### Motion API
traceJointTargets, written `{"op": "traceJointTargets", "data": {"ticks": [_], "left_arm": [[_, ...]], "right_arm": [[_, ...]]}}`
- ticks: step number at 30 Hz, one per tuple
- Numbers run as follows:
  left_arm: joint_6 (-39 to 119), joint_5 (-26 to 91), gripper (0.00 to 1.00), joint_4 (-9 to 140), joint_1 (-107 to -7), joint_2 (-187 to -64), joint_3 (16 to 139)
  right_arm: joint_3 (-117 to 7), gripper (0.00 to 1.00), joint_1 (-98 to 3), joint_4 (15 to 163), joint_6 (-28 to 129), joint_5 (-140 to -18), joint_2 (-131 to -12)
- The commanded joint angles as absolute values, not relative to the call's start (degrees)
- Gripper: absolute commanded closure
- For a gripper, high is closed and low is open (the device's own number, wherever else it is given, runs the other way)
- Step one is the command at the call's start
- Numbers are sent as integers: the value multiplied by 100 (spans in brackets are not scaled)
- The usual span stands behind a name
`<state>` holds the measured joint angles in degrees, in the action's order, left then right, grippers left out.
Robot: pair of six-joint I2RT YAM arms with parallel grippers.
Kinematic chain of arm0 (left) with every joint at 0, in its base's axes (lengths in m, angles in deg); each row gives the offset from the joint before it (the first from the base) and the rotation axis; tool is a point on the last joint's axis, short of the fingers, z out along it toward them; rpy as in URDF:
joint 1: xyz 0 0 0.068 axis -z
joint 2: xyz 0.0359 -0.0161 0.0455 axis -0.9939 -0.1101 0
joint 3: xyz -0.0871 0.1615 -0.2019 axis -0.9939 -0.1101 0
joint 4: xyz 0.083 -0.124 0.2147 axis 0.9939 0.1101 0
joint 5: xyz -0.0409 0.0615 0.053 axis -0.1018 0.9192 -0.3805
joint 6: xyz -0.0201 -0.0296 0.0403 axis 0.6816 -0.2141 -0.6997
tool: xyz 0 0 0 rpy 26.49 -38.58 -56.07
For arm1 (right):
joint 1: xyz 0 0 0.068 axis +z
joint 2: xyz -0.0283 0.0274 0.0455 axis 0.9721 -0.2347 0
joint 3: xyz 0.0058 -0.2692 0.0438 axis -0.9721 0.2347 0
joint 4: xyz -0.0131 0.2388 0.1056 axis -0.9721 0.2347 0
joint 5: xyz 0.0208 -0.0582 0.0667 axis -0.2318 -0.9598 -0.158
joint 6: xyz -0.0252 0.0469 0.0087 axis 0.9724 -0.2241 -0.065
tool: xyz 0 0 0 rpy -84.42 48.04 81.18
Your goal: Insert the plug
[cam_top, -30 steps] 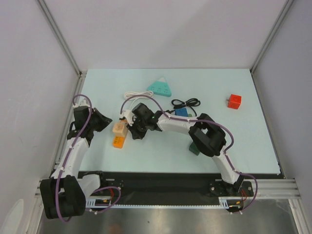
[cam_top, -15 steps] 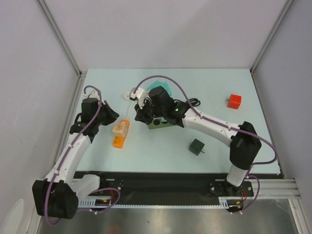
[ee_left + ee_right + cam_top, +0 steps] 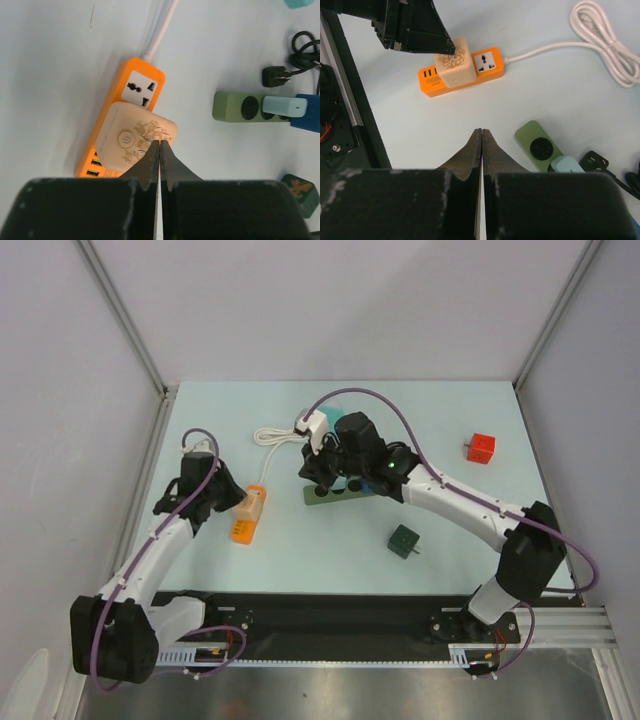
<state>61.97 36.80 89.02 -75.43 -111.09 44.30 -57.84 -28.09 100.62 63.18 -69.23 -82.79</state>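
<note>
A cream plug (image 3: 131, 143) with a power symbol sits on the orange power strip (image 3: 142, 86), next to its free socket. My left gripper (image 3: 159, 143) is shut with nothing held, its tips over the plug's left edge. From above, the left gripper (image 3: 233, 502) is at the strip (image 3: 250, 520) on its left side. In the right wrist view the plug (image 3: 453, 67) sits on the strip (image 3: 487, 66) with the left fingers (image 3: 420, 32) against it. My right gripper (image 3: 481, 131) is shut and empty over bare table, away from the strip, near a green strip (image 3: 536, 145).
A green power strip (image 3: 335, 493) holding a pale blue adapter (image 3: 284, 106) lies under the right wrist. A dark green cube (image 3: 404, 540), a red cube (image 3: 481, 448), a coiled white cable (image 3: 280, 435) and a black cord plug (image 3: 275, 76) lie around.
The right gripper has drawn back from the orange strip to the right, leaving the cream plug on it. The left gripper has moved in to the plug.
</note>
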Motion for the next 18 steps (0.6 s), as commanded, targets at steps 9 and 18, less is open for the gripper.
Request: {"op": "traceJointTargets", "data": {"ticks": [9,18], "left_arm": [[6262,3837,100,9012,-6392,-11139,5031],[6166,4610,100,8721,-5775,-12668,5223]], "right_arm": [[-5541,60,-3001,10084,5422,-8622,-7000],[-4874,0,-3265,9708,4867,-9422,-6077]]}}
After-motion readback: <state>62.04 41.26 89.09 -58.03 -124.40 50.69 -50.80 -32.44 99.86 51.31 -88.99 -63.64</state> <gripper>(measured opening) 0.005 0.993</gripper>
